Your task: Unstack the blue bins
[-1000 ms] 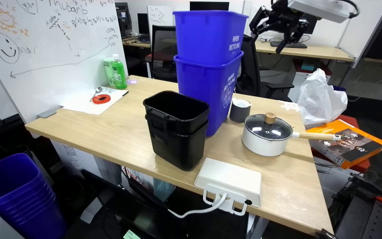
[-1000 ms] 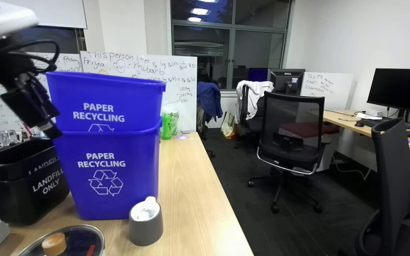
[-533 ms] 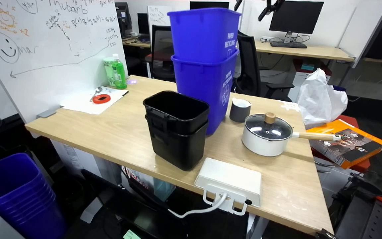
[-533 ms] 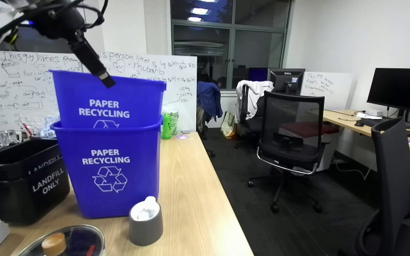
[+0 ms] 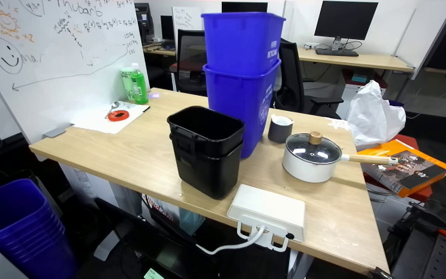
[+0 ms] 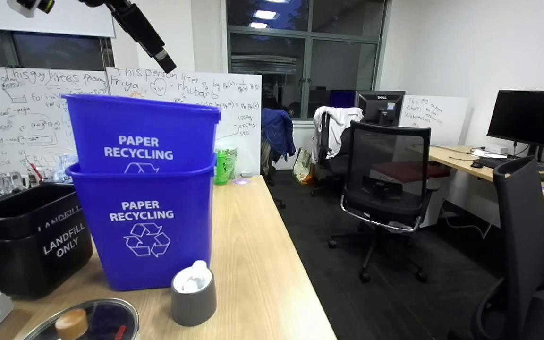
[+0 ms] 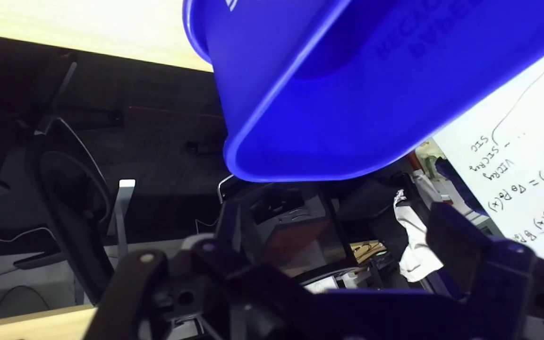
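Two bright-blue paper recycling bins stand nested on the table. The upper bin (image 5: 242, 42) sits partway inside the lower bin (image 5: 227, 97), with its top half above the lower bin's rim. In an exterior view, the white lettering of the upper bin (image 6: 144, 137) and the logo of the lower bin (image 6: 149, 222) face the camera. My gripper (image 6: 167, 62) is above the upper bin's rim, apart from it. In the wrist view, the upper bin's open mouth (image 7: 347, 118) shows ahead of my gripper (image 7: 340, 231). Its fingers are spread wide with nothing between them.
Black landfill bins (image 5: 207, 155) stand close beside the blue stack. A grey cup (image 5: 280, 130), a lidded white pot (image 5: 310, 166) and a white box (image 5: 267, 211) are near on the table (image 5: 138, 151). A whiteboard (image 5: 72, 58) stands along one side.
My gripper has risen from beside the upper bin to above its rim, leaving one exterior view. The blue stack wobbled and shifted slightly; the bins remain nested.
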Controlling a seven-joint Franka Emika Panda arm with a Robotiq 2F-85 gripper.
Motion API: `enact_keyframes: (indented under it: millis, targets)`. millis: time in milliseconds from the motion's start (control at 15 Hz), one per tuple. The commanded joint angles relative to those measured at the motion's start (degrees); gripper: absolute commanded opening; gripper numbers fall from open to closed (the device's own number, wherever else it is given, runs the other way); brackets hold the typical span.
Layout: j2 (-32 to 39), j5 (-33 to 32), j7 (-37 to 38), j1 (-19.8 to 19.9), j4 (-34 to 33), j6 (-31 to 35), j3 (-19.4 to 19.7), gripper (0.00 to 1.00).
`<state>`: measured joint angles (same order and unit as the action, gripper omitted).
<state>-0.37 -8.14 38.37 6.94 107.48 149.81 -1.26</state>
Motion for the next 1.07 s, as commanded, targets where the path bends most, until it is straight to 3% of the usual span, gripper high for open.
enact_keyframes:
  millis: [0,533,667,733,800,1000]
  targets:
    - [0.6,-0.8,2.3,-2.0,2.1,-2.4,1.4,1.00]
    - [2.7,-1.8,10.1,-4.4,7.1,-2.3,2.0,1.00]
    - [2.2,-6.3,12.4,-4.5,8.9,-1.0,2.6,1.00]
    - [2.2,-7.3,13.4,-4.5,9.1,-1.3,2.7,0.75]
    - [2.2,-8.0,14.4,-4.5,9.4,-1.1,2.8,0.74]
    - [2.2,-11.0,16.3,-4.5,10.2,1.7,3.3,0.53]
